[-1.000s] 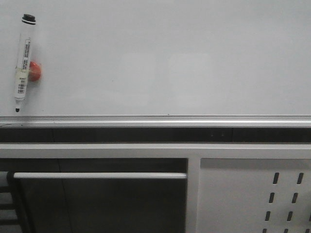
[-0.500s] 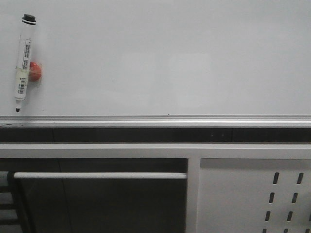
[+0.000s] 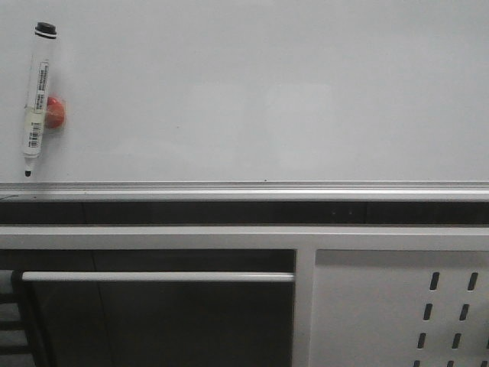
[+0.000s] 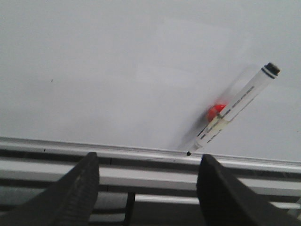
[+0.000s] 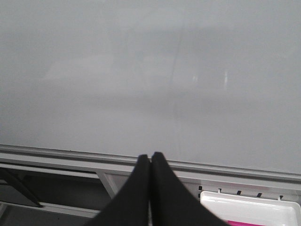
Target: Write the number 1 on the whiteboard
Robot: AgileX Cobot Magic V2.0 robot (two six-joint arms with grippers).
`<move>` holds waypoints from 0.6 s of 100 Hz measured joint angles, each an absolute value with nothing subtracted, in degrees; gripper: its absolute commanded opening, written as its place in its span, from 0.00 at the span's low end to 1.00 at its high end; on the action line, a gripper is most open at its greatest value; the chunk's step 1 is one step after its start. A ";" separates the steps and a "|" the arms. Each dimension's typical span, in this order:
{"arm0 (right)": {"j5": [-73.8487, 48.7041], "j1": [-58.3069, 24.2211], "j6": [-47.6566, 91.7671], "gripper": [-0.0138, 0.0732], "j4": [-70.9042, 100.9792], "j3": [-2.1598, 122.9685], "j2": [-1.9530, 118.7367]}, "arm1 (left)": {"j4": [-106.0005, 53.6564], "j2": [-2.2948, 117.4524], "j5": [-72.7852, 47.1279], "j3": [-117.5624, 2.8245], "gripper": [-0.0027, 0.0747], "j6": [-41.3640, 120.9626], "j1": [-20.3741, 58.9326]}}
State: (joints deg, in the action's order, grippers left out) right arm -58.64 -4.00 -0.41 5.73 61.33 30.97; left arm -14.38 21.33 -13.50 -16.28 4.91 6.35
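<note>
**A:** ok what's closest? any bins or trays?

**B:** only one, a white tray (image 5: 249,203) in the right wrist view, at roughly 5 o'clock from the right gripper (image 5: 150,157). Something pink sits in it, can't tell what. That gripper's jaws are pressed together, holding nothing.

**A:** and the left one?

**B:** left gripper (image 4: 146,162) has its jaws spread wide, nothing between them. Past it, the silver rail (image 3: 244,188), then the whiteboard (image 3: 267,92).

**A:** anything on the board?

**B:** a white marker pen (image 3: 36,98) at about 9 o'clock in the front view, tip down, stuck against a red magnet (image 3: 55,112). No number 1 on the board. Perforated panel (image 3: 401,306) sits at 5 o'clock.
</note>
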 measured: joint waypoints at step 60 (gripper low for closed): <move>-58.64 -4.00 -0.41 0.09 5.73 61.33 30.97 | -1.77 44.41 27.88 -6.78 0.51 2.72 28.42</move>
